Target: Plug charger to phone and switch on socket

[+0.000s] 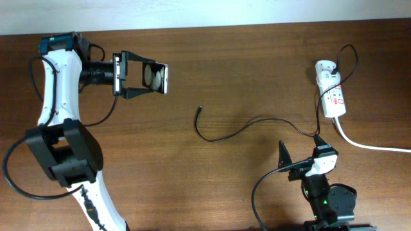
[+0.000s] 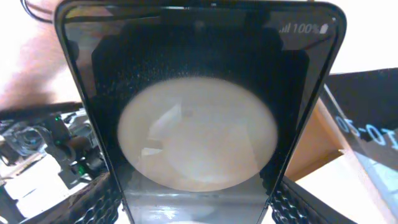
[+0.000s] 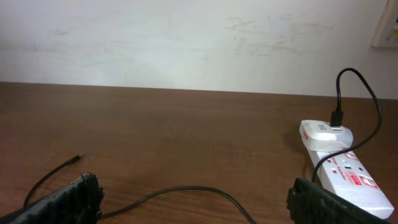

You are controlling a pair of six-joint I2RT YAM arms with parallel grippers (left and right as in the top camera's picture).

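My left gripper is shut on the black phone and holds it at the far left of the table. In the left wrist view the phone fills the frame between the fingers, with a round reflection on its screen. The charger's thin black cable lies across the middle of the table with its free tip on the wood. Its white adapter sits plugged in the white socket strip. My right gripper is open and empty near the front edge, and the cable passes in front of its fingers.
The socket's thick white cord runs off to the right edge. In the right wrist view the strip and adapter stand at the right, the cable tip at the left, and a white wall behind the table.
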